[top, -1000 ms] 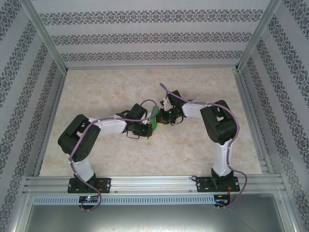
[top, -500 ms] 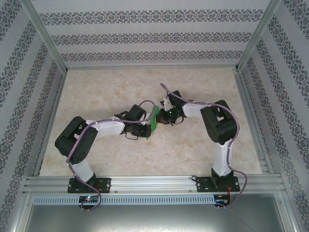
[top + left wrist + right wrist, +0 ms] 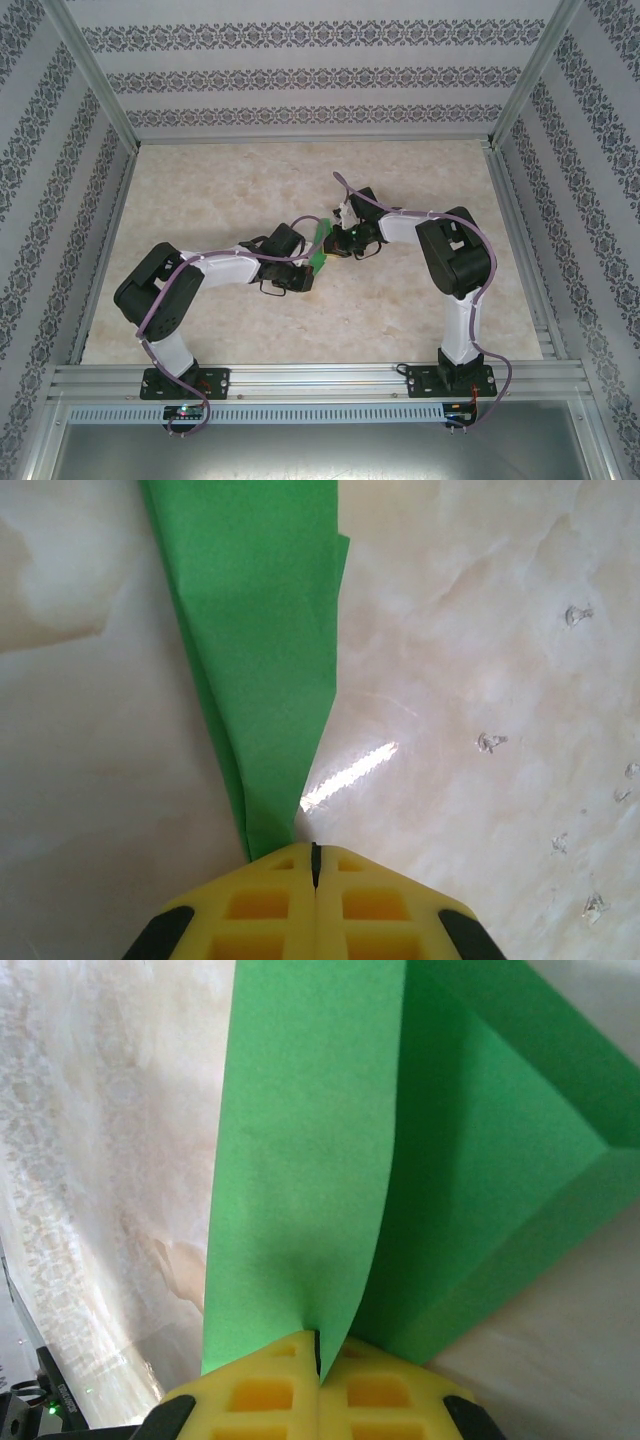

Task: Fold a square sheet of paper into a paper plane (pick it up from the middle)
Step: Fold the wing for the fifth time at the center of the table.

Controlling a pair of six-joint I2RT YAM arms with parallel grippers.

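Paper plane [image 3: 300, 1140] clamped by left gripper [image 3: 314, 852], right gripper [image 3: 318, 1342], apparently above table [image 3: 500, 630].

A robot test cell in a lab: aluminium frame [image 3: 98, 78], patterned wall panels [image 3: 310, 75], marble-look table [image 3: 230, 180], two arms [image 3: 225, 262] bolted to a rail [image 3: 320, 375]

Top external: high, behind the arm bases, looking down over marble table [image 3: 200, 190]; wrist cameras: very close, facing out past yellow fingertips [image 3: 255, 915]; all three views share folded green paper [image 3: 320, 243].

No legible text, labels, brands, numbers or signs on any surface.
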